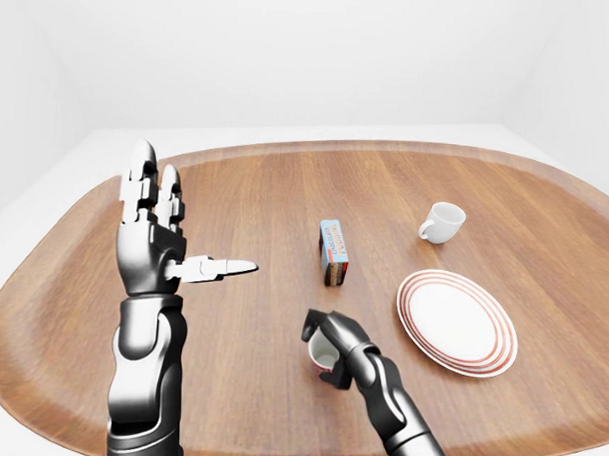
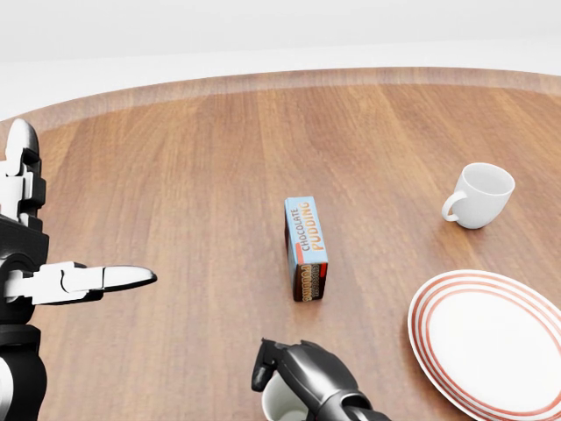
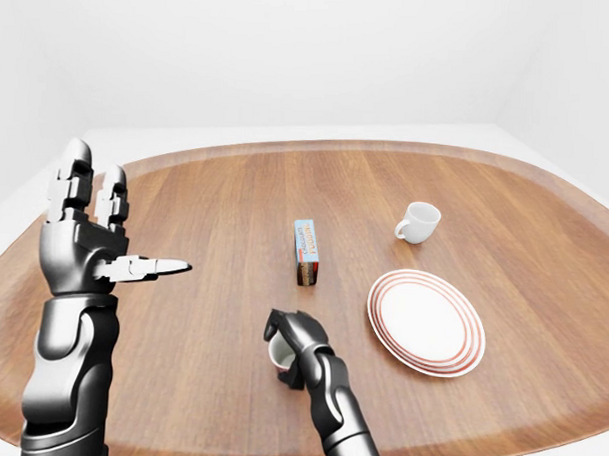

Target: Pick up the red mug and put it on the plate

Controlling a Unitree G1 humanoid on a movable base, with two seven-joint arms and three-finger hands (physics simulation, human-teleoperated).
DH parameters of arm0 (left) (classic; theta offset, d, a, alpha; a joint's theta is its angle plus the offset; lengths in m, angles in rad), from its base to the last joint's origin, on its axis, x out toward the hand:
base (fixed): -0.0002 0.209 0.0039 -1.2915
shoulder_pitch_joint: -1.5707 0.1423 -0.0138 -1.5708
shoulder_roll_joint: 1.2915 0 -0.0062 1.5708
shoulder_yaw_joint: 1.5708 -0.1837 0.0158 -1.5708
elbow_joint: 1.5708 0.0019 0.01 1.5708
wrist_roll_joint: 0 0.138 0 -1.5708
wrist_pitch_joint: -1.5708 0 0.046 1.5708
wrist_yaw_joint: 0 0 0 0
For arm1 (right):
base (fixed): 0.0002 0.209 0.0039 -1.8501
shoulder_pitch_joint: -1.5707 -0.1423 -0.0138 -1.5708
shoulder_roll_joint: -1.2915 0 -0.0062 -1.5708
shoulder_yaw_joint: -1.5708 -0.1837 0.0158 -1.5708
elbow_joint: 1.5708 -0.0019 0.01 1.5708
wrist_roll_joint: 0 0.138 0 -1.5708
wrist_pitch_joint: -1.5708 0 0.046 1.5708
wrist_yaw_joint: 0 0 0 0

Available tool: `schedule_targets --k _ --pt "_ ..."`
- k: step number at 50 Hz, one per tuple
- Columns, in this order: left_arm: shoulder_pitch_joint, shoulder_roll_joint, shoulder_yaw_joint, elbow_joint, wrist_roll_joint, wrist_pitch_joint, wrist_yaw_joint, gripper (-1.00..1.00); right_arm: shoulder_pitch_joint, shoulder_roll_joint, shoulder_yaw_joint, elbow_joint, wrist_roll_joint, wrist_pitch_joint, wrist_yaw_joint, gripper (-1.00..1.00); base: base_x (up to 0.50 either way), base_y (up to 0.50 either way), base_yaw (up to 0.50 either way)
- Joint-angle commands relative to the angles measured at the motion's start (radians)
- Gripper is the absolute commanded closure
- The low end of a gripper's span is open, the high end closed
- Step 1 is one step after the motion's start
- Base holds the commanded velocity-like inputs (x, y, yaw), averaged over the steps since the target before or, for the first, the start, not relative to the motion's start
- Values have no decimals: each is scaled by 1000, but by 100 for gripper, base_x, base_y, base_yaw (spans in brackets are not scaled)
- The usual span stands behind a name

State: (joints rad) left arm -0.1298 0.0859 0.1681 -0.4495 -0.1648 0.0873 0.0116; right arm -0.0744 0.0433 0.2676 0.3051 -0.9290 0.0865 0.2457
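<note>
The right hand (image 1: 333, 339) curls its fingers over the rim of the red mug (image 1: 322, 357), which stands on the worktop (image 1: 246, 186) near the bottom of the left-eye view; whether the grip is firm I cannot tell. The left hand (image 1: 156, 238) is raised, fingers spread, holding nothing. A shallow hold could let the mug tip or slip while crossing to the plate (image 1: 457, 322) on the right. Beyond stand a pudding box (image 1: 334, 253) and a white cup (image 1: 442, 222), either easily mistaken or bumped
</note>
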Motion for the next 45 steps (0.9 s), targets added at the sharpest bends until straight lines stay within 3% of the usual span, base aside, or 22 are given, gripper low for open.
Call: schedule_targets --k 1,18,25,45 --pt "-1 2 3 6 -3 0 0 -100 4 2 5 -8 1 1 -5 100 0 0 0" --pt "2 0 0 -10 -4 0 1 -100 -21 -33 -43 -236 -64 1 118 100 0 0 0" --pt "-7 2 1 -11 -4 0 2 -100 -58 -51 -100 -303 -61 1 188 100 0 0 0" --pt "-9 4 3 -3 -10 0 2 -100 -109 -168 -282 -412 -26 1 248 100 0 0 0"
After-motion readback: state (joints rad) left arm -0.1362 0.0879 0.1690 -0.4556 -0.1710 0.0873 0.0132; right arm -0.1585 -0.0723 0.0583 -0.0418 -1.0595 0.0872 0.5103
